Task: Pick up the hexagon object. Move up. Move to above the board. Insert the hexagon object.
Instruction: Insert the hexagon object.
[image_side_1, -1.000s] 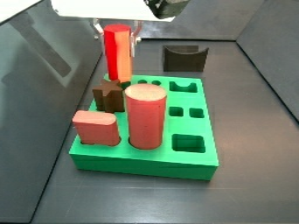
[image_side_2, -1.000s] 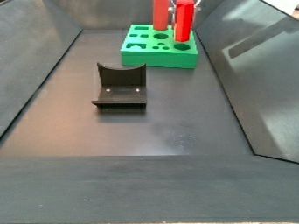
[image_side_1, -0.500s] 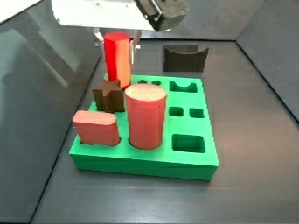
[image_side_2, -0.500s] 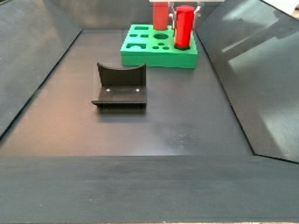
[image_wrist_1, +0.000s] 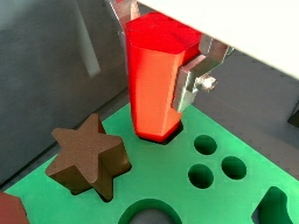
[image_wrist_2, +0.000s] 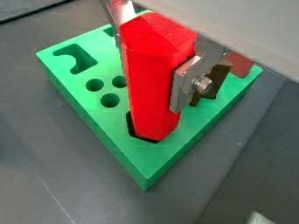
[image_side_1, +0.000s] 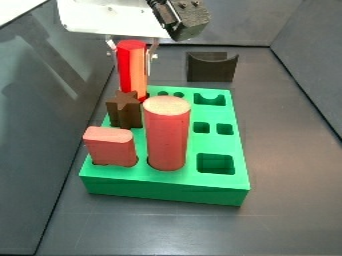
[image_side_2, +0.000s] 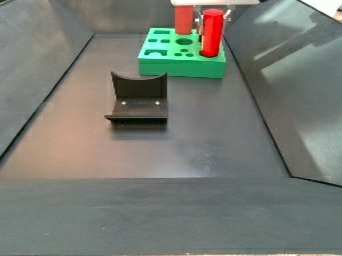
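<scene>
On the dark surface (image_side_2: 174, 140), the board (image_side_1: 225, 183) lay beneath the upright hexagon object (image_wrist_1: 158, 83), whose foot was at the mouth of a hole at the board's edge. The gripper (image_wrist_2: 158, 48) stood over it, jaws closed on the post's upper part.

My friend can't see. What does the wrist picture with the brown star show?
A tall red hexagon object is held upright with its lower end at the mouth of a hole of the green board, the gripper with its silver jaws on either side of its top. A brown star piece sits in the board beside it, near three small round holes.
</scene>
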